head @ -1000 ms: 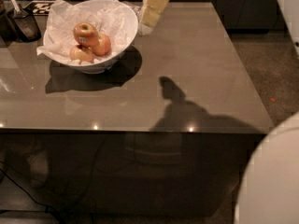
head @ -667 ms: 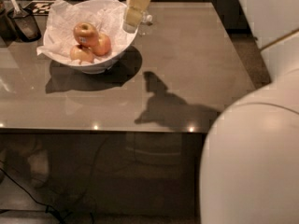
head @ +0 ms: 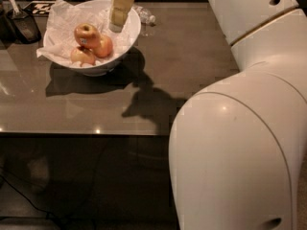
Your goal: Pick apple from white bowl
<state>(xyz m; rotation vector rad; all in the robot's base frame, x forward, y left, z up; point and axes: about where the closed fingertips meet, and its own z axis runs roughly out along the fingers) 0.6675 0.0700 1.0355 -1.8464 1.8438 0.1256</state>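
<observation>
The white bowl stands at the back left of the table, lined with crumpled white paper. Three apples lie in it. The apple, red-orange with a yellowish top and a small sticker, sits uppermost. A smaller red-yellow apple lies to its right and a duller one in front. My gripper, cream-coloured, hangs over the bowl's right part, just right of and behind the apples, apart from the stickered apple.
A clear plastic bottle lies behind the bowl. Dark objects stand at the table's left rear. My white arm fills the right foreground. The grey table's front edge runs across the middle.
The gripper has moved left and down, from beside the bowl's right rim to over its inside. The arm has swung in and now fills the right foreground.
</observation>
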